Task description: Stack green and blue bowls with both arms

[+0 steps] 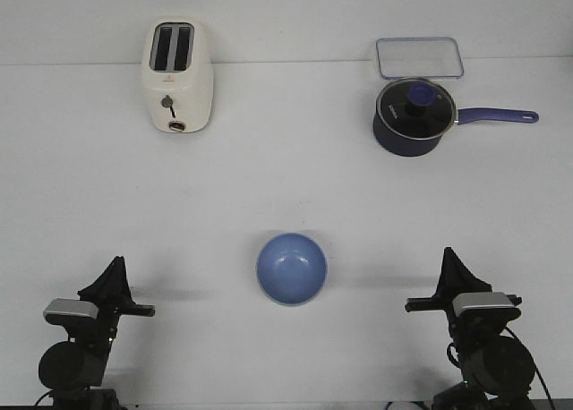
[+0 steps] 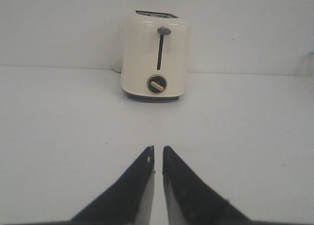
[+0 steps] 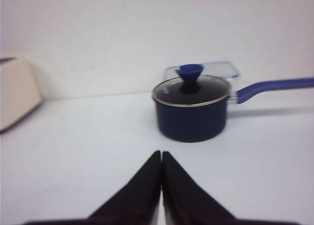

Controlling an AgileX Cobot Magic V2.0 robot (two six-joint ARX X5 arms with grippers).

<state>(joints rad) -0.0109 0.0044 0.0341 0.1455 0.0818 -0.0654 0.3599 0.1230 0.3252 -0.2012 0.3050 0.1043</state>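
One blue bowl [image 1: 292,268] centred on table [image 1: 286,186], left tool [image 2: 157,154] barely parted, right tool [image 3: 161,156] closed, both empty.

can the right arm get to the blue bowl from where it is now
Probably yes. The blue bowl sits alone on bare table between the arms, with nothing between it and the right gripper. That gripper is shut, so it must open first.

Bright, even overhead light, faint soft shadows, slightly blurred right wrist view.
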